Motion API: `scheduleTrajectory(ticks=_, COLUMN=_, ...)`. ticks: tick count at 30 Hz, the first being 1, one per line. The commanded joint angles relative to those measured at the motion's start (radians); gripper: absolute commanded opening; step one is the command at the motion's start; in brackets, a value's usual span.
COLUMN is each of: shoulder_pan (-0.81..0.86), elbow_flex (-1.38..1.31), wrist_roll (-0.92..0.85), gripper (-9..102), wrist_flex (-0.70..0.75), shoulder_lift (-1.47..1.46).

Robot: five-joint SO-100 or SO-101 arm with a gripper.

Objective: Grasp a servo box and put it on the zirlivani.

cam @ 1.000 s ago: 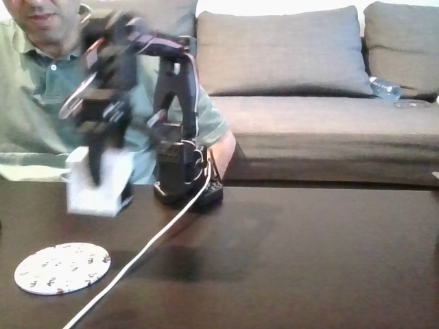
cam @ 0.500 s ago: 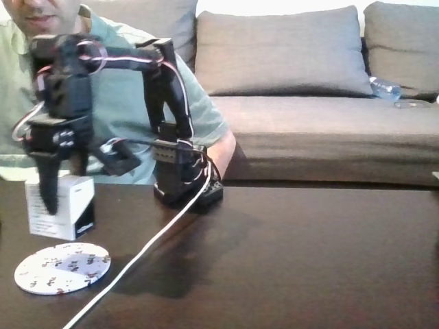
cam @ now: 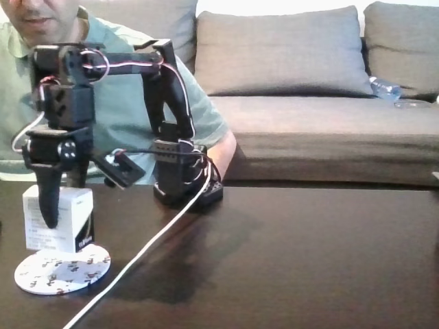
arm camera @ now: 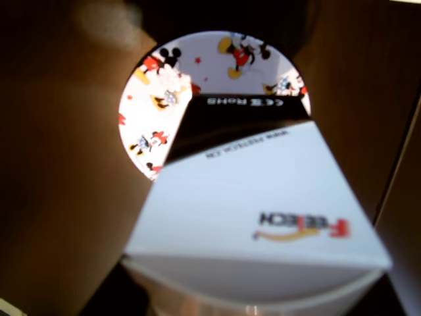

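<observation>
In the fixed view my gripper (cam: pixel 49 205) is clamped on the box (cam: pixel 58 221), which sits at the disc's (cam: pixel 63 268) 12 o'clock edge, its base at or just above the rim; I cannot tell if it touches. I judge the carry done, with lowering and release left. The far finger is hidden behind the box.

In the wrist view the box (arm camera: pixel 263 204) covers the disc's (arm camera: pixel 197 72) 6 o'clock half, its bottom edge cut off.

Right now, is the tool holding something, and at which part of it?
Yes. The tool is shut on the servo box, gripping it from above across its upper part, one finger down its front face, over the zirlivani.
</observation>
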Motion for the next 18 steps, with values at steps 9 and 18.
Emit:
scheduleTrajectory(ticks=9, shoulder_pan=-0.008, elbow_flex=0.137, wrist_roll=-0.003, gripper=16, wrist_flex=-0.14, shoulder_lift=0.012)
scheduleTrajectory(ticks=18, shoulder_pan=-0.006, elbow_flex=0.222, wrist_roll=-0.005, gripper=16, wrist_flex=-0.227, shoulder_lift=0.011)
